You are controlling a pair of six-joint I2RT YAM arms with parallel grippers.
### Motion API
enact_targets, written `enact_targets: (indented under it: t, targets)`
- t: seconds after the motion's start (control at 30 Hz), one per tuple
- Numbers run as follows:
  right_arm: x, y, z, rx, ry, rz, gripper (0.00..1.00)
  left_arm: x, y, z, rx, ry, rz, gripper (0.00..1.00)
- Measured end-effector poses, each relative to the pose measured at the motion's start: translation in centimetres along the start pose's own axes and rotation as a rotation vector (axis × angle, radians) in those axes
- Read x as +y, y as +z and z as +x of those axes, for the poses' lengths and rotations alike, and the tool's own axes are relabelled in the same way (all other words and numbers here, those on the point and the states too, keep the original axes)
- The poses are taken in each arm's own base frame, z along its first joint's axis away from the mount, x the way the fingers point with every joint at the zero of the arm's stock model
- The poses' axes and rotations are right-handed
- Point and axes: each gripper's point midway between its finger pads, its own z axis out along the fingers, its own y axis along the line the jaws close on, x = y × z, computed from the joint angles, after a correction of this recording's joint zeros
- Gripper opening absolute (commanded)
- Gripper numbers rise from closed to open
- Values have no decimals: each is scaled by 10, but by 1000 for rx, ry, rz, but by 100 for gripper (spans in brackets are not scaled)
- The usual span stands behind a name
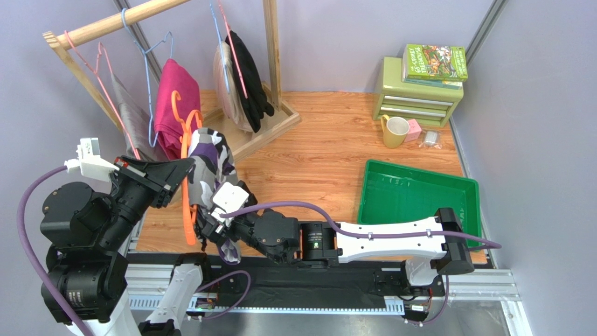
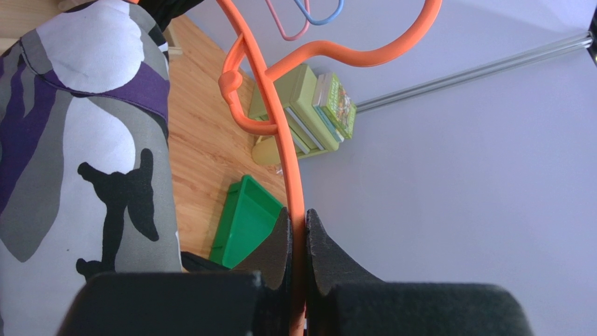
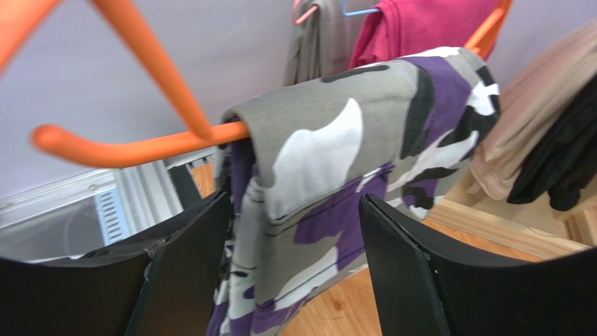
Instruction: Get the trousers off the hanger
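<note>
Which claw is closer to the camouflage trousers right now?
Right. The right claw straddles the camouflage trousers, open around them; the left claw is shut on the orange hanger beside them.

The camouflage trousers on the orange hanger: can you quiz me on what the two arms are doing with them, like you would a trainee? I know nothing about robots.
1. True or false: the left gripper is shut on the orange hanger.
2. What sits between the fingers of the open right gripper? A) the camouflage trousers; B) the hanger's hook; C) nothing at all.
3. Fill the gap: the pink trousers hang from the wooden ____.

Key: 1 true; 2 A; 3 rack.
</note>
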Motion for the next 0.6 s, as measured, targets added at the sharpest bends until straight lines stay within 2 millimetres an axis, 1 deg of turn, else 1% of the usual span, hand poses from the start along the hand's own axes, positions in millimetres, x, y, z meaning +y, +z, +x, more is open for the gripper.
enact_targets:
  t: [0.07, 0.17, 0.33, 0.6]
  targets:
    - [-6, 3, 1, -4, -4, 37, 71, 0, -1, 1, 5, 1, 3, 0]
    - [-10, 6, 3, -9, -9, 72, 71, -1, -1, 1, 7, 3, 5, 0]
    - [-17, 14, 6, -12, -18, 129, 67, -2, -1, 1, 10, 8, 15, 0]
    - [-27, 15, 3, -30, -33, 194, 67, -7, -3, -1, 3, 19, 33, 0]
